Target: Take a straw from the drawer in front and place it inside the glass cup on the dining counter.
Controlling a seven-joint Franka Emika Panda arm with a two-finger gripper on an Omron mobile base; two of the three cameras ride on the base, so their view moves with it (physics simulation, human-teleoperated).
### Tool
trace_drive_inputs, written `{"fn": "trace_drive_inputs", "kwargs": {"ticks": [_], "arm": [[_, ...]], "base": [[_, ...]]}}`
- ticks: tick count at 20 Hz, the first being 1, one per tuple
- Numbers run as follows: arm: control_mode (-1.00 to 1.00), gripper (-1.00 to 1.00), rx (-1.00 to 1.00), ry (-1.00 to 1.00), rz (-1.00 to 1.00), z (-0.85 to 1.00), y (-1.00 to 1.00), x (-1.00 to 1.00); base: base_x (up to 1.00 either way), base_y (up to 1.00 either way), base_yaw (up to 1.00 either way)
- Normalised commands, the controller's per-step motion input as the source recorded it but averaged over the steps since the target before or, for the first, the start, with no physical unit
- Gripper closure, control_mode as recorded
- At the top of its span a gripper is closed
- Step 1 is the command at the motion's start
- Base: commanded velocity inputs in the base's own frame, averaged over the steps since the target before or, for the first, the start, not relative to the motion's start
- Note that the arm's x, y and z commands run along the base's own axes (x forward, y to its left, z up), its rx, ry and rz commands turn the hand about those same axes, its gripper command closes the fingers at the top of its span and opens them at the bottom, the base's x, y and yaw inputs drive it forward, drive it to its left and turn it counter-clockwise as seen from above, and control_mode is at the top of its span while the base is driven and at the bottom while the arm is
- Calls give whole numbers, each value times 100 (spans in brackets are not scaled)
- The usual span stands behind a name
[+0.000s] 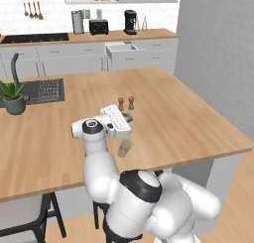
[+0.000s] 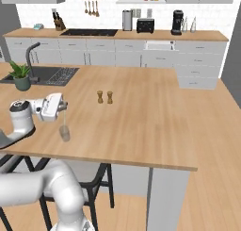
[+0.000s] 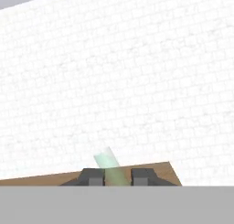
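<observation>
My gripper [image 2: 63, 106] hovers over the near left part of the dining counter [image 2: 141, 121], pointing sideways, directly above the glass cup [image 2: 64, 134]. The straw [image 2: 64, 119] hangs as a thin pale line from the fingers down into the cup. From the left base view, the gripper [image 1: 127, 119] sits above the clear glass cup [image 1: 124, 148]. The hand view has the straw [image 3: 111, 167] tilted between my two dark fingertips [image 3: 93, 176], which stand slightly apart, with a sliver of gap on its right side. The drawer is open in the wall counter.
Two small brown shakers [image 2: 105, 97] stand on the counter beyond the cup. A potted plant [image 2: 21, 77] and the sink [image 2: 47, 76] lie at the far left. Dark stools [image 2: 94, 183] stand under the near edge. The wall counter [image 2: 141, 34] holds a toaster and coffee machine.
</observation>
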Motion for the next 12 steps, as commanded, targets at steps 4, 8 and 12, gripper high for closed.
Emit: {"fn": "trace_drive_inputs", "kwargs": {"ticks": [4,8,12], "arm": [[-100,100,0,-12,0,11,23,16],[-100,100,0,-10,0,11,30,8],[-100,100,0,-6,0,8,7,1]], "base": [[0,0,0],[0,0,0],[0,0,0]]}}
